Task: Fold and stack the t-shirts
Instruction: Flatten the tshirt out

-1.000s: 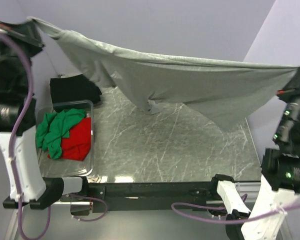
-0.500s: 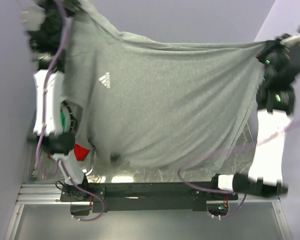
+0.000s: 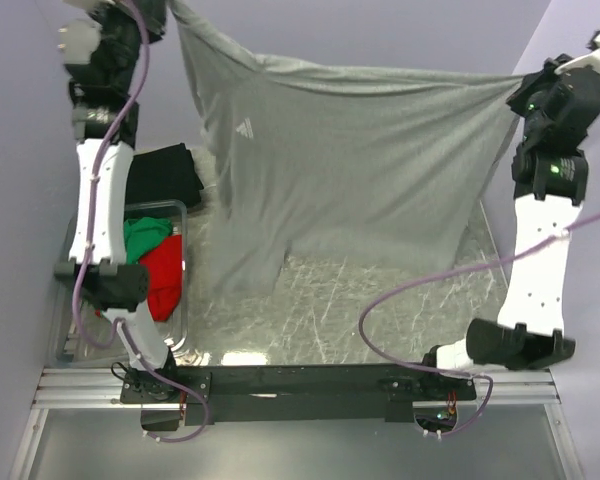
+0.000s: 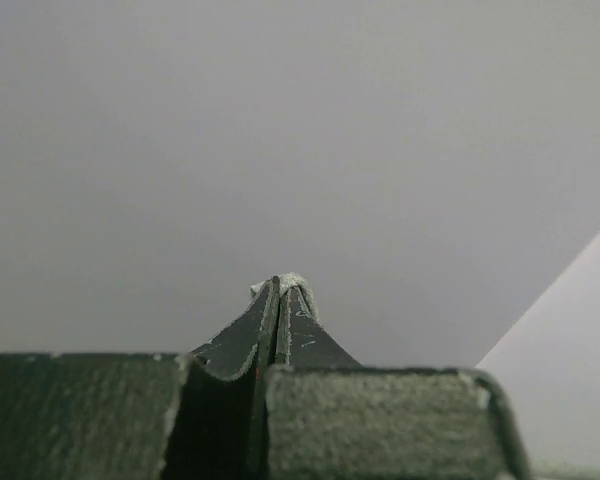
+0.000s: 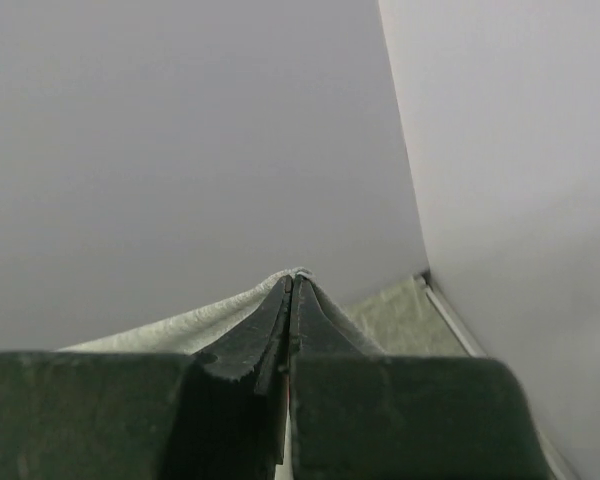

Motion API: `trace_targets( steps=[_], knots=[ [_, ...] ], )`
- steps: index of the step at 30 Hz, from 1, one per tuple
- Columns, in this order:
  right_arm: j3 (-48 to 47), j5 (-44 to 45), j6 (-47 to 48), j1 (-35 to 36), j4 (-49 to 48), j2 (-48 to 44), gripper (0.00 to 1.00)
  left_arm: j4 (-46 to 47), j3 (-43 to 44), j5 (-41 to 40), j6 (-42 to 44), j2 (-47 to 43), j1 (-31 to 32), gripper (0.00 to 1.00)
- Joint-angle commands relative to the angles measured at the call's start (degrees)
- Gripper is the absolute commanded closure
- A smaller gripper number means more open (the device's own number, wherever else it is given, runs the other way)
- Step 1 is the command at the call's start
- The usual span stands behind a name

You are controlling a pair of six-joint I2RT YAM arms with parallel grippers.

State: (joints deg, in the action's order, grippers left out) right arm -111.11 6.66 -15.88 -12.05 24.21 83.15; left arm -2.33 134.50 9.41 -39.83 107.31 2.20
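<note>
At the far left, the clothes not in use sit to one side. A black shirt (image 3: 165, 175) lies in a dark heap on the worktop (image 3: 380, 310) near the back wall. Just in front of it a clear bin (image 3: 184, 310) holds a green shirt (image 3: 145, 235) and a red shirt (image 3: 163, 285) bunched together (probably kept there so the middle of the worktop is free for folding).

The left arm (image 3: 100, 200) stands almost straight up, its upper links reaching the top of the overhead view. The left hand (image 4: 279, 285) is pressed together on a small pinch of grey cloth, which peeks out past its tips. That pinch is one upper corner of the grey shirt (image 3: 380, 160). The shirt hangs as a broad sheet between the two arms, with its small white logo (image 3: 244, 127) facing the camera. Its lower left part droops to the worktop or just above it (I cannot tell which).

Holding two corners high and far apart lets the shirt's own weight pull it flat, which I judge to be preparation for laying it down to fold.

At the right, the right hand (image 5: 292, 280) is likewise clamped on the opposite corner, with a cloth edge showing beside its tips. The right arm (image 3: 545, 250) rises steeply, its wrist turned in toward the shirt, and the top edge runs taut between the hands.
</note>
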Motion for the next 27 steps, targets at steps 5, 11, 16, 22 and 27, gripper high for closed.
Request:
trace_targets(
  steps=[5,11,16,22,27],
  knots=[
    [-1.66,3.45,1.20,-0.51,-6.89,-11.68,1.00,10.41,1.56,1.49,4.32,-14.13,-0.26,1.00],
    [-2.00,6.61,4.89,-0.51,-9.79,-18.54,1.00,14.89,-0.01,1.75,7.05,-21.87,-0.26,1.00],
    [-4.64,8.20,7.52,-0.51,-11.72,-21.36,1.00,19.99,-1.43,1.05,10.39,-27.14,-0.26,1.00],
    [-8.33,9.25,9.37,-0.51,-12.52,-20.23,1.00,24.56,-0.64,1.84,10.83,-27.33,-0.26,1.00],
    [-7.20,8.12,8.33,-0.51,-12.52,-14.87,1.00,26.94,2.51,2.28,6.63,-19.10,-0.26,0.99]
  ],
)
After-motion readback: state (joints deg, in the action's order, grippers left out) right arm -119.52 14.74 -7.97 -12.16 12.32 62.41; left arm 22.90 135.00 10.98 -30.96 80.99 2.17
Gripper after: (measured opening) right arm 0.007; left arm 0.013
